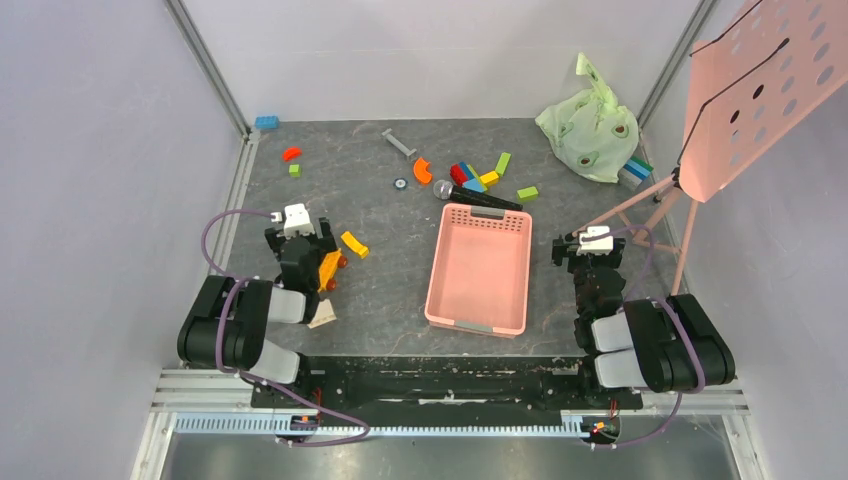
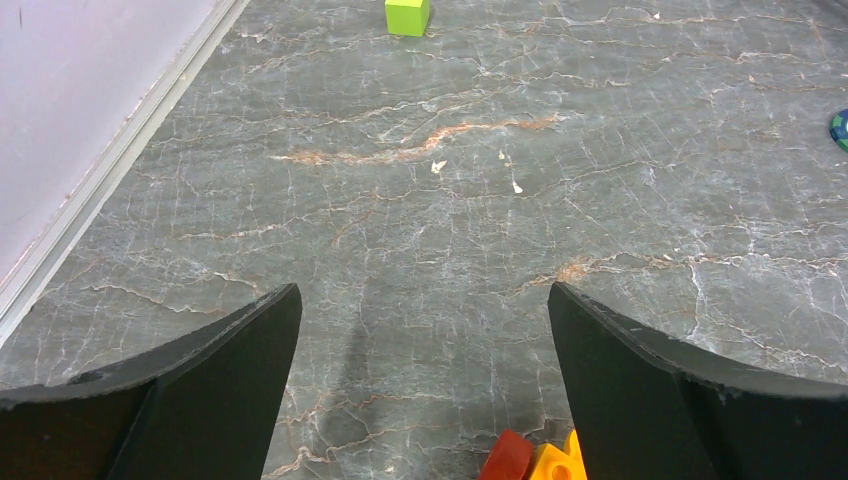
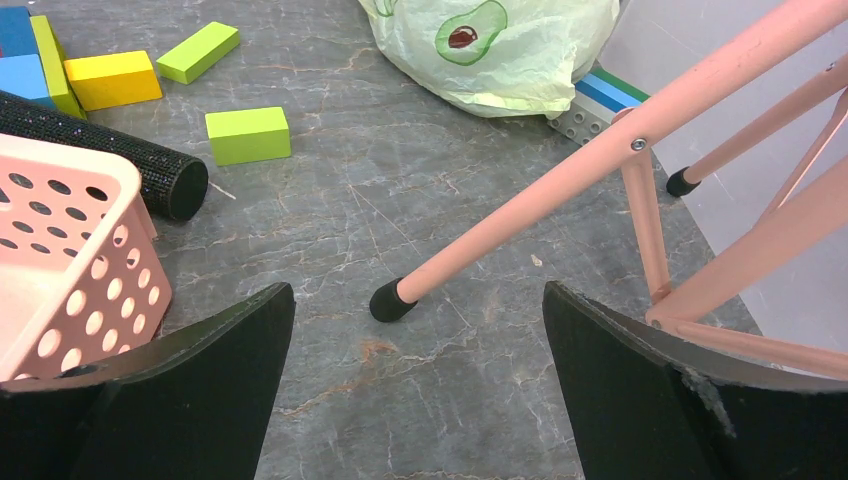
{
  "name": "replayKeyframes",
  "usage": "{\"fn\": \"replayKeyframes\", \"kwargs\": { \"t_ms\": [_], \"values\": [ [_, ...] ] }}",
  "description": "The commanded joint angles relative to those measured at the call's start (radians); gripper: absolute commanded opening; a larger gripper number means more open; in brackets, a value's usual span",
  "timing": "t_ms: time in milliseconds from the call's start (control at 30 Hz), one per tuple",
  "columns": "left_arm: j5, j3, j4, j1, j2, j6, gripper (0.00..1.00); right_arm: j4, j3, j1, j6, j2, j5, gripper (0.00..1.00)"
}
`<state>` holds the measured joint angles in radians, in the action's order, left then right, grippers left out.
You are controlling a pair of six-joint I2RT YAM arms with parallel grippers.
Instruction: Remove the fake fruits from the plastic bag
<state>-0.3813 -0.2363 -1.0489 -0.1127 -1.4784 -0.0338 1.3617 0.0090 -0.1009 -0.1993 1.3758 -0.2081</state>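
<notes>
The pale green plastic bag [image 1: 589, 131] lies bunched at the far right of the table, its handle loop sticking up. It also shows at the top of the right wrist view [image 3: 500, 45], printed with an avocado picture. No fake fruits show; whatever is in the bag is hidden. My left gripper [image 1: 300, 232] is open and empty at the near left, over bare table [image 2: 420, 300]. My right gripper [image 1: 592, 247] is open and empty at the near right, well short of the bag [image 3: 415, 300].
A pink perforated basket [image 1: 480, 268] lies mid-table, a black microphone [image 1: 478, 197] behind it. Coloured blocks [image 1: 478, 178] are scattered at the back; orange-yellow pieces [image 1: 332, 265] sit by the left gripper. A pink stand's legs [image 3: 560, 190] cross between the right gripper and the bag.
</notes>
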Motion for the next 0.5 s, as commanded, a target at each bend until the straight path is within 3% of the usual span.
{"fn": "replayKeyframes", "kwargs": {
  "t_ms": [0,467],
  "values": [
    [0.006,-0.021,-0.039,0.002,0.000,-0.018,1.00,0.051,-0.089,0.003,0.002,0.004,-0.009,0.98],
    [0.005,-0.012,-0.049,0.001,0.003,-0.016,1.00,0.059,-0.097,0.006,0.005,-0.005,-0.014,0.98]
  ]
}}
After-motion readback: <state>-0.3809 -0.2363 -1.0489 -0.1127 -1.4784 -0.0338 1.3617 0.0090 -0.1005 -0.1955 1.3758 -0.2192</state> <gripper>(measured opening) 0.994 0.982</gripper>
